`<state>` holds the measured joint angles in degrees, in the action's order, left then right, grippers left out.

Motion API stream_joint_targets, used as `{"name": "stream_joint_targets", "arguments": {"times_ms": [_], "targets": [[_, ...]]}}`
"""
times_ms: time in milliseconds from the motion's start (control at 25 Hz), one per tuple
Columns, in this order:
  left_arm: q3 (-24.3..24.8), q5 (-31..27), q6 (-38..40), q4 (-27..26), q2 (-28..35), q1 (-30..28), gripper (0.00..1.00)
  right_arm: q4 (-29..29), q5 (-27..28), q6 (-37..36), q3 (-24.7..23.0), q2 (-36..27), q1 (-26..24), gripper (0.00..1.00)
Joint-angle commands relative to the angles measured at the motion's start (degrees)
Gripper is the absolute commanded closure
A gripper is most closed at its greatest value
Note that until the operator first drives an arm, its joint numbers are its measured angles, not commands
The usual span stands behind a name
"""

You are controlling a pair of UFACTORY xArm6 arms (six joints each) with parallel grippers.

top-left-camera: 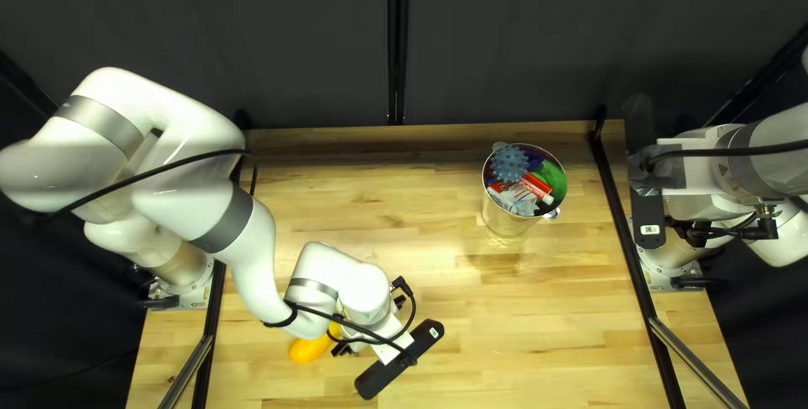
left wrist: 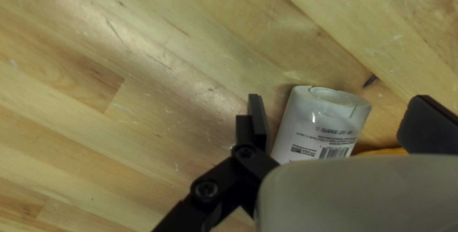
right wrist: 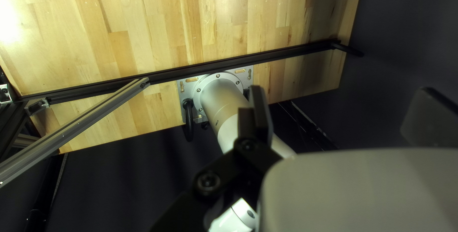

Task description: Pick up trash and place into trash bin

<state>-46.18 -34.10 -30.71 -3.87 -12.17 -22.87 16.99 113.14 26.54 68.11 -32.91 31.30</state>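
- The robot's left gripper is spread wide, with a white container between its fingers and a visible gap on the side toward the orange item; nothing shows it clamped yet.
- That container, probably the piece of trash in hand, sits on the table toward its near left corner; whether it stands or lies cannot be told, as the gripper's own housing hides its lower part.
- The fingers point down and sit either side of its body, presumably so that closing them will grip the round wall rather than push it away.
- An orange item rests just beside it, also toward the near left corner. Closing may nudge it or catch it with the container, so a small centring move first seems wise.
- The trash bin stands toward the table's far right corner, holding a blue spiky ball, a red-and-white item and something green. It looks rather full; a hasty drop could roll off the pile.
- The right gripper is wide too, holding nothing, drawn back by the table's right edge, likely to leave the bin's approach free.
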Motion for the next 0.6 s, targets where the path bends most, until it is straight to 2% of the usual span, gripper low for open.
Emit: {"name": "stream_joint_targets", "arguments": {"times_ms": [40, 240, 600], "targets": [[-2.26, -1.65, 2.62, 1.89, -2.29, -0.55, 0.00, 0.00, 0.00, 0.00, 0.00, 0.00, 0.00, 0.00], [0.57, -1.07, 5.05, 3.31, -0.76, 0.04, 0.00, 0.00, 0.00, 0.00, 0.00, 0.00, 0.00, 0.00], [1.11, -0.54, 6.61, 3.72, -0.93, 0.54, 0.00, 0.00, 0.00, 0.00, 0.00, 0.00, 0.00, 0.00]]}}
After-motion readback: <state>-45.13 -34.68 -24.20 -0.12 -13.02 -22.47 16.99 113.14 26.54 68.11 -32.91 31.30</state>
